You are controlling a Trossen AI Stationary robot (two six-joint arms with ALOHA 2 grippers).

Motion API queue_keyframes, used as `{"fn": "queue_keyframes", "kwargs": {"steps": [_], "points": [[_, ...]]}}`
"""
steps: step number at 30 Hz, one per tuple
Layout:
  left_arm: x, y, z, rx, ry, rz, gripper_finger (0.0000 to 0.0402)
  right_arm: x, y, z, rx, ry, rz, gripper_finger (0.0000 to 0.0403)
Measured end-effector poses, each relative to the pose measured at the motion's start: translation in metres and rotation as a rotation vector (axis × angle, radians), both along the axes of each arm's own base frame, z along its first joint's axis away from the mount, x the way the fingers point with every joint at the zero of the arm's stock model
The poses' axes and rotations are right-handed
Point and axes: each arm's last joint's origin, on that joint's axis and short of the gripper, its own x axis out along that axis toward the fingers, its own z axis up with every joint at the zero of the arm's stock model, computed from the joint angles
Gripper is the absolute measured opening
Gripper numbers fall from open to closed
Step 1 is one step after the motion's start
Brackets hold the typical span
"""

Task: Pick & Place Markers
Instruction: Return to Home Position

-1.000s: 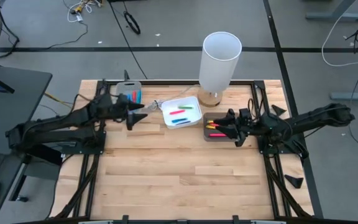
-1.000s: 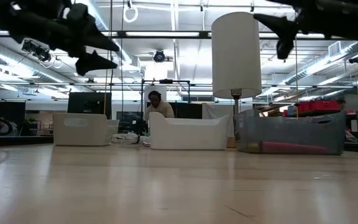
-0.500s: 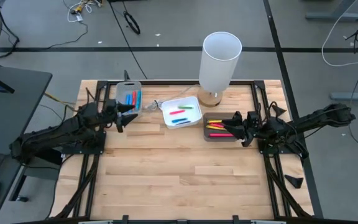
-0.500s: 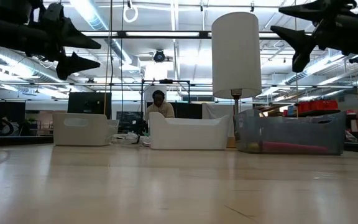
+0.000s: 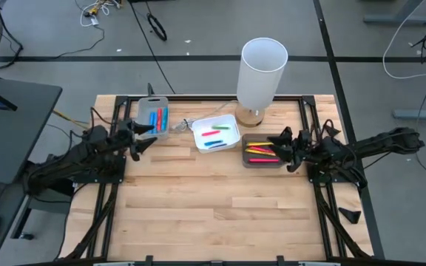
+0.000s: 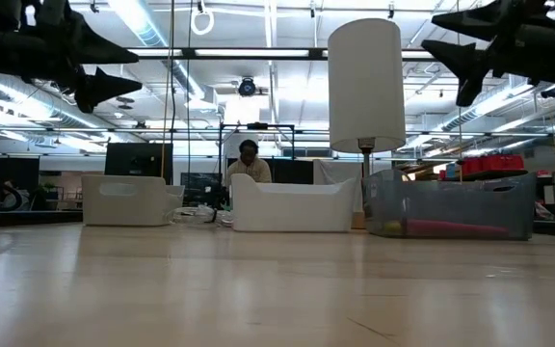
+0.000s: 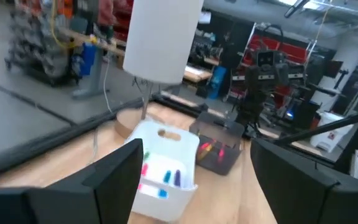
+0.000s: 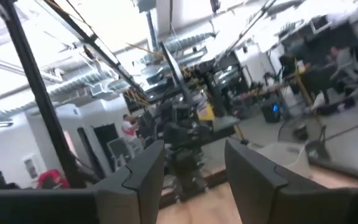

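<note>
With the markers (image 5: 213, 142) all lying in the trays (image 5: 203, 125) at the lamp's (image 5: 263, 63) foot, between the spread, empty left gripper (image 5: 145, 137) and right gripper (image 5: 276, 145), likely calls only for backing both away from the lamp.

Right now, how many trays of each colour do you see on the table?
grey tray: 1
white tray: 1
dark tray: 1
Total: 3
</note>
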Motion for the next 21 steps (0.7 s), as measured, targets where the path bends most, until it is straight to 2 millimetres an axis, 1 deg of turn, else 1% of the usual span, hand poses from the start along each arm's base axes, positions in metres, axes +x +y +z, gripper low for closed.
{"fn": "queue_keyframes", "kwargs": {"steps": [5,11,14,17,21], "points": [[-0.006,-0.002,0.003,0.07,-0.027,0.029,0.0303,-0.006,-0.004,0.006,-0.001,-0.054,-0.063,0.0168],[-0.01,-0.002,0.005,0.137,-0.03,0.087,0.0303,-0.011,-0.005,0.011,0.033,-0.106,-0.055,0.0168],[-0.011,-0.001,0.005,0.187,-0.013,0.116,0.0303,-0.012,-0.006,0.013,0.003,-0.115,-0.085,0.0168],[-0.012,0.0,0.005,0.201,0.0,0.16,0.0303,-0.013,-0.008,0.015,-0.036,-0.123,-0.123,0.0168],[-0.012,0.0,0.005,0.203,0.008,0.161,0.0303,-0.016,-0.011,0.017,-0.101,-0.127,-0.179,0.0168]]}}
